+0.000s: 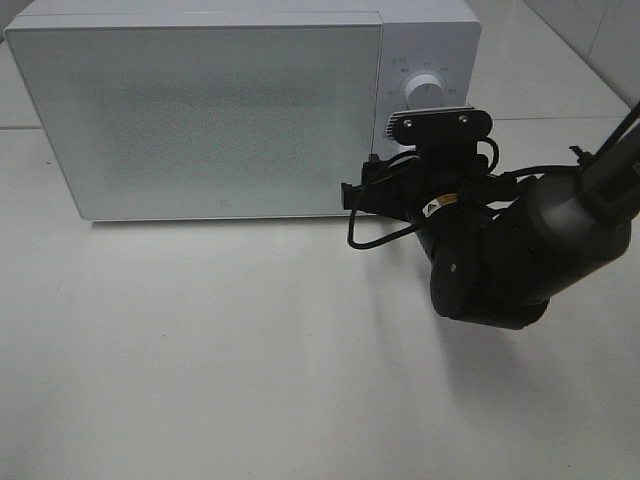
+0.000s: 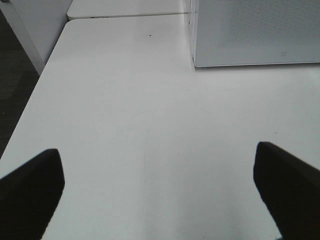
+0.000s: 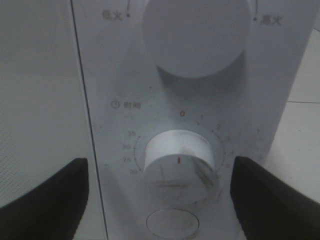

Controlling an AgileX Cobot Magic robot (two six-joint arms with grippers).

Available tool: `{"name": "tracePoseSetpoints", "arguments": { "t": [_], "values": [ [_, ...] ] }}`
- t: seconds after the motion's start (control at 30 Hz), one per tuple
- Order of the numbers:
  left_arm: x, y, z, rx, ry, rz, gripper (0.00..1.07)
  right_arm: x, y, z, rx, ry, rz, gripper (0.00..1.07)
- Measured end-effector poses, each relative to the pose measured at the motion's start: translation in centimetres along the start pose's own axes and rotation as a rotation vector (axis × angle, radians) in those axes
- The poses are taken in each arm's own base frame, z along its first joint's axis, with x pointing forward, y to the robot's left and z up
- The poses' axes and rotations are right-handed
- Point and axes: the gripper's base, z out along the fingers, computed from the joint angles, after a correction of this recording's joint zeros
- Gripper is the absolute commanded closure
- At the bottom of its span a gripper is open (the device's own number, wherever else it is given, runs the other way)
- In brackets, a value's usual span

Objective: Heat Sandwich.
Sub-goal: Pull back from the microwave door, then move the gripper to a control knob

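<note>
The white microwave (image 1: 200,110) stands at the back of the table with its frosted door shut. The sandwich is out of view in every frame. My right gripper (image 1: 385,190) is open and empty, close in front of the microwave's control panel. In the right wrist view its fingers (image 3: 50,200) stand on either side of the timer knob (image 3: 180,162), apart from it, and the knob's red mark points up. My left gripper (image 2: 157,150) is open and empty above the bare table, and it does not show in the exterior high view.
The power knob (image 1: 427,90) sits above the timer knob, and a round button (image 3: 172,224) sits below it. The microwave's lower left corner (image 2: 250,35) shows in the left wrist view. The white table (image 1: 250,350) spreads in front, and its left edge (image 2: 35,95) drops to a dark floor.
</note>
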Motion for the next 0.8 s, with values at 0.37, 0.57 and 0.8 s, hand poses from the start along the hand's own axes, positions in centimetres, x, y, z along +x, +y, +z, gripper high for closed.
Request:
{"name": "tracePoseSetpoints", "arguments": {
  "t": [0.37, 0.57, 0.8],
  "values": [
    [0.00, 0.00, 0.00, 0.000, 0.000, 0.000, 0.08, -0.09, 0.13, 0.30, 0.003, -0.015, 0.003, 0.32],
    [0.00, 0.00, 0.00, 0.000, 0.000, 0.000, 0.08, -0.36, -0.03, 0.29, 0.020, -0.045, 0.010, 0.33],
    [0.00, 0.00, 0.00, 0.000, 0.000, 0.000, 0.08, -0.34, -0.07, 0.29, 0.025, -0.043, 0.014, 0.68]
  ]
}}
